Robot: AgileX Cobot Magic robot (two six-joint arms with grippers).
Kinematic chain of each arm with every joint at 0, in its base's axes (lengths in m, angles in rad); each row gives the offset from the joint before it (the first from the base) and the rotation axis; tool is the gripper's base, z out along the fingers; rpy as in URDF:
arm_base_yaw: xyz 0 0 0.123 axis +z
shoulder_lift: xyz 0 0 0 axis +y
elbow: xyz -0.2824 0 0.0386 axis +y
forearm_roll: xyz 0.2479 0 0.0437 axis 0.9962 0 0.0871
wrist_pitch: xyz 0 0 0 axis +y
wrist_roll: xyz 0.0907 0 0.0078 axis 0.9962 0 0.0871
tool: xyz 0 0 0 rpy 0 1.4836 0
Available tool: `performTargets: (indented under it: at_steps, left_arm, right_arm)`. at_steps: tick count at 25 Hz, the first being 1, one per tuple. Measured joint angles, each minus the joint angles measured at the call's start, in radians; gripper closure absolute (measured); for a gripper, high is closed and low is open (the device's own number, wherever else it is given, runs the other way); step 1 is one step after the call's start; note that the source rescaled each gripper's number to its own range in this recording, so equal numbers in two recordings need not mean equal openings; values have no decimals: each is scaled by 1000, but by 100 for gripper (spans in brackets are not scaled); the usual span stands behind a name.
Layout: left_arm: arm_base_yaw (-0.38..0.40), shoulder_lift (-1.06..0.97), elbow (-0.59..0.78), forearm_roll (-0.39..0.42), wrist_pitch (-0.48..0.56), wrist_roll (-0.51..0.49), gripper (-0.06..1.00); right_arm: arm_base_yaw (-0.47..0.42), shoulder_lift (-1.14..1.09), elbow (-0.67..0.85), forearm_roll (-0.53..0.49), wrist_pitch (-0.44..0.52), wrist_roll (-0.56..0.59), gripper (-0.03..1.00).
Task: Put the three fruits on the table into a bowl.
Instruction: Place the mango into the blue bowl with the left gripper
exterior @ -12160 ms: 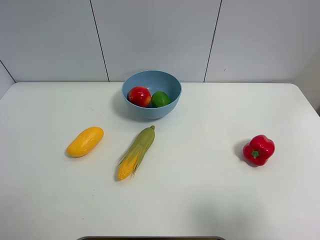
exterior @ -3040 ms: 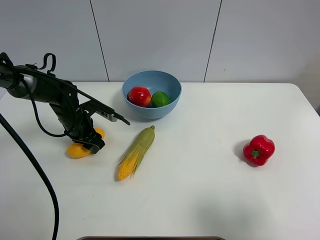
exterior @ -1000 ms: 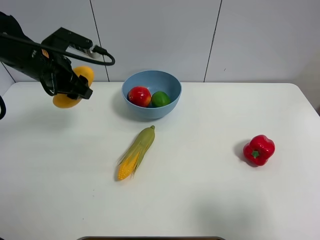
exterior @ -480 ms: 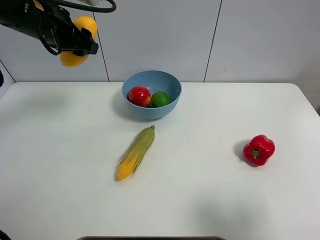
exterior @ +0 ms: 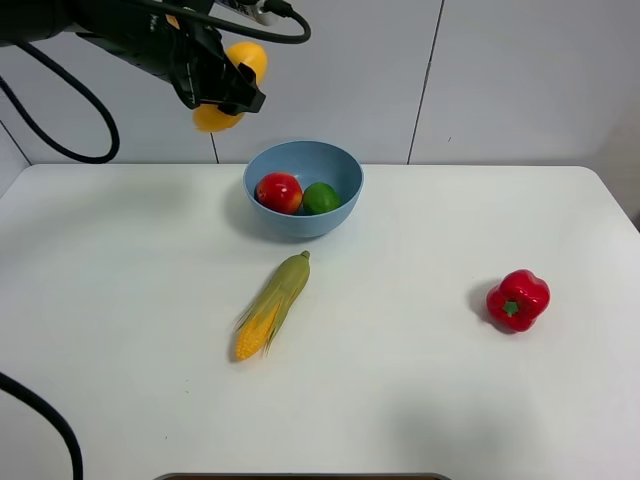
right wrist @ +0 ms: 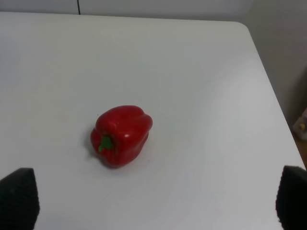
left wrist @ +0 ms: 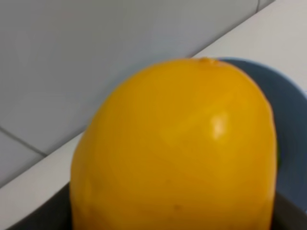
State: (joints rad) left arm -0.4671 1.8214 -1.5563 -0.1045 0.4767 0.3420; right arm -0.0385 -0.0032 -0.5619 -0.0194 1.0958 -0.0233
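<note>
Two fruits — pomegranate (exterior: 279,192) and lime (exterior: 321,198) — already sit in the bowl (exterior: 303,215). My left gripper (exterior: 222,88), clamped on the mango (exterior: 228,88), has swung from far out at nine o'clock to the bowl's ten o'clock, high up — only lowering and release remain. My right jaws stand apart near the pepper (right wrist: 121,135).

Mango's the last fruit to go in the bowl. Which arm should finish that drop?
Left. The left gripper is shut on the mango, held in the air beside the bowl that holds the pomegranate and lime. The right gripper is open over the bell pepper, away from the bowl.
</note>
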Motion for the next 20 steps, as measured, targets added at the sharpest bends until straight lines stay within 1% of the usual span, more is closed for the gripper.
performTargets:
  at_steps: [4,9,13,20]
  left_arm:
    - [-16,81,-77,0,10,12,90]
    - [-18,172,-146,-2,12,31,90]
    - [-18,231,-175,-2,11,43,90]
    - [-18,316,-177,-2,1,45,90]
  right_arm:
    - [0,0,0,0,0,0,-3]
    - [0,0,0,0,0,0,-3]
    - [0,0,0,0,0,0,-3]
    - [0,0,0,0,0,0,-3]
